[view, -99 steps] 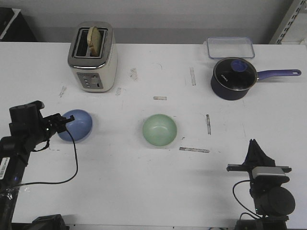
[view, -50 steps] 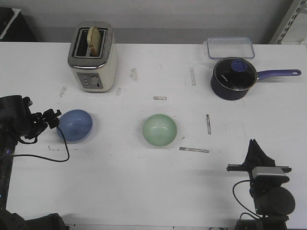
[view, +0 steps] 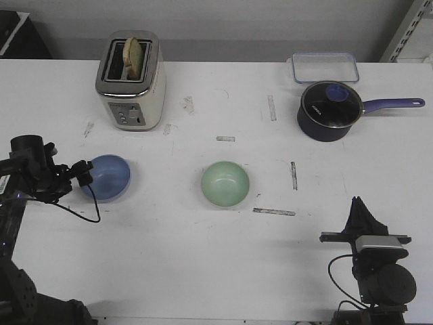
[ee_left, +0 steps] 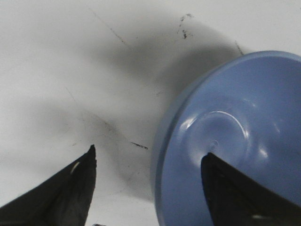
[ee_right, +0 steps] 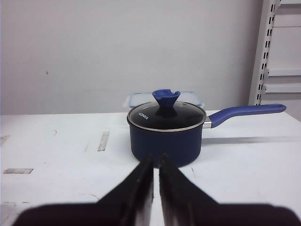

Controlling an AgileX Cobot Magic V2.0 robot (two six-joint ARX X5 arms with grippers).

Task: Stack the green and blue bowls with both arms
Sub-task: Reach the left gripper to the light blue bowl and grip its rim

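- Straddling the near-left rim of the blue bowl (view: 108, 177), the left gripper (view: 82, 173) is spread, one finger (ee_left: 235, 193) inside, the other (ee_left: 61, 193) outside
- Green bowl (view: 225, 183) sits mid-table, well apart
- Right gripper (view: 359, 210) pressed together, near the front-right edge, holding nothing

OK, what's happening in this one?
The left gripper is open at the blue bowl, one of its fingers inside and the other outside the rim. The green bowl sits alone mid-table, nothing stacked yet. The right gripper is shut and parked near the table's front edge, pointing toward the saucepan.
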